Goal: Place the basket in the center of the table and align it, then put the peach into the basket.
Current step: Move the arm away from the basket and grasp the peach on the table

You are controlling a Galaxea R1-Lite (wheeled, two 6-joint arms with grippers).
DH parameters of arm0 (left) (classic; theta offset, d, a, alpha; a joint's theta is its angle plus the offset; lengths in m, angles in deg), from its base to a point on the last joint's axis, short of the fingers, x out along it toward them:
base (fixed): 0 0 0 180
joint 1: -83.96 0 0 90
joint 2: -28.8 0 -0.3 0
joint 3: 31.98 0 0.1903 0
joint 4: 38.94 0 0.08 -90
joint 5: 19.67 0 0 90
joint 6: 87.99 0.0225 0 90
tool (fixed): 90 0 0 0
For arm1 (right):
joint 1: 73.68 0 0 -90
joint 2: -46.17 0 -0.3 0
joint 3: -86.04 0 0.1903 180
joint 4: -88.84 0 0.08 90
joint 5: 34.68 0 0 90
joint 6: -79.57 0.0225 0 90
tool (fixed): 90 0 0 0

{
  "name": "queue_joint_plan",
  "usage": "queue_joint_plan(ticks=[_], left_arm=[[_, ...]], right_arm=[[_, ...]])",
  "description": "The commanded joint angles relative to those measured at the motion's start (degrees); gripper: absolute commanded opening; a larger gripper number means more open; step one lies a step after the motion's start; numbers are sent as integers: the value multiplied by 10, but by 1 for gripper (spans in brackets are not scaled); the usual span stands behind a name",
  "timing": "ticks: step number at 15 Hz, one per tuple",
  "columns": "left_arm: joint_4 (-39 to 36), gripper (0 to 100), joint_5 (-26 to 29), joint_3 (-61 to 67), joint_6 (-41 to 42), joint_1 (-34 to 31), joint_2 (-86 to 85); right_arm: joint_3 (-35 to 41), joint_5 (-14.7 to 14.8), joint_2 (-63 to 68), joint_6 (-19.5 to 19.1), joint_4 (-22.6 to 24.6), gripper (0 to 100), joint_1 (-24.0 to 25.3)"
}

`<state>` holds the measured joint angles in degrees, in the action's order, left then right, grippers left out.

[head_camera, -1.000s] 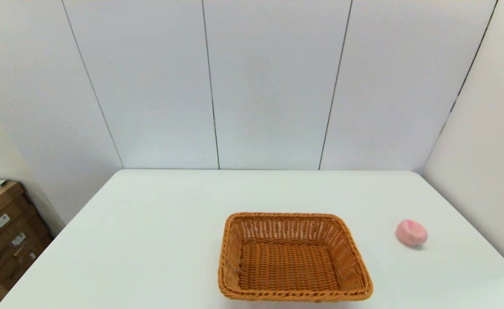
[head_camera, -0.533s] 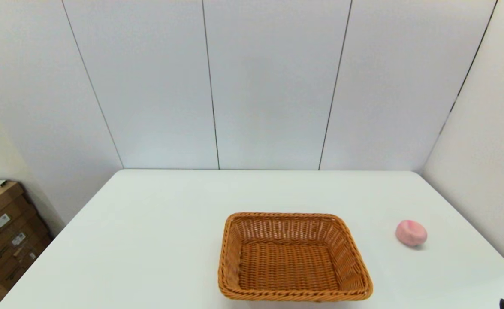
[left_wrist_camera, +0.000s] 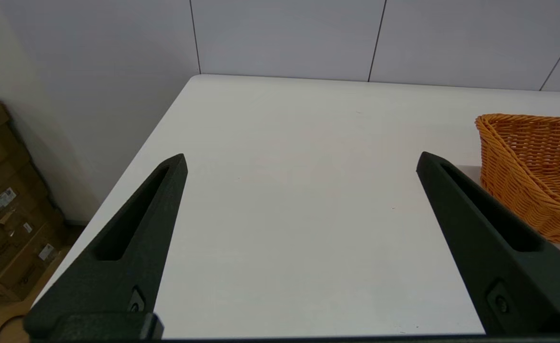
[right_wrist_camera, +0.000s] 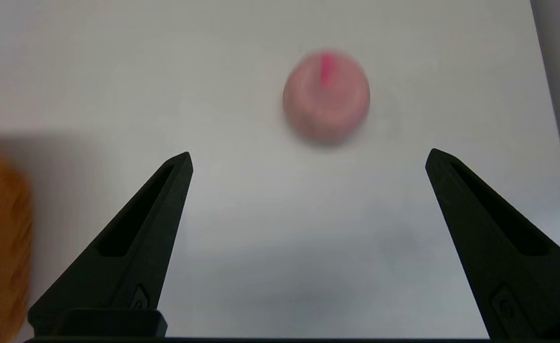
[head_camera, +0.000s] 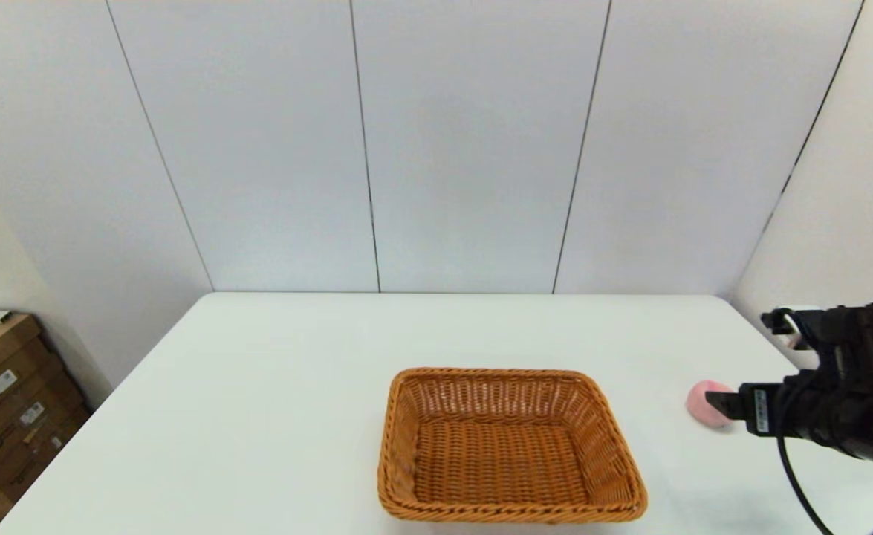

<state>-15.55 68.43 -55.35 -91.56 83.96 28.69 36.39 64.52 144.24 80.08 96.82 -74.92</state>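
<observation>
Now the right gripper (right_wrist_camera: 308, 157) is spread wide and empty, its two black fingers reaching up from the bottom of the right wrist view with bare table between them. The peach (right_wrist_camera: 326, 95) lies just beyond the tips, in the upper middle of that frame and slightly right of the midline between the fingers. It is roundish, so no long axis matters much; a darker pink streak faces up. The coming move, I judge, turns on carrying the fingers forward and down until the fruit sits between them, with a small shift toward the right finger.

In the head view the right gripper (head_camera: 718, 405) enters from the right edge at mid-height, its tip overlapping the peach (head_camera: 700, 405) so only the fruit's left part shows; whether they touch I cannot tell. This arm is plainly the nearer one.

The left gripper (left_wrist_camera: 301, 157) is also released and empty, hanging over bare table near the lower left; it does not show in the head view.

The basket (head_camera: 507, 446) stands empty at lower centre of the head view, its long sides roughly parallel to the near table edge, well left of the peach.

The table (head_camera: 273, 386) is white and matte. Pale wall panels stand behind it, and cardboard boxes (head_camera: 5, 401) sit at the lower left.
</observation>
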Motion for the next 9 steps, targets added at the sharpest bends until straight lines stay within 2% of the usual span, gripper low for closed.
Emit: queue_joint_plan(ticks=[1,9], left_arm=[[0,100,0,0,0,0,0],[0,100,0,0,0,0,0]], right_arm=[[-36,7,184,-1,180,100,-43],[-23,6,217,-2,183,100,-69]])
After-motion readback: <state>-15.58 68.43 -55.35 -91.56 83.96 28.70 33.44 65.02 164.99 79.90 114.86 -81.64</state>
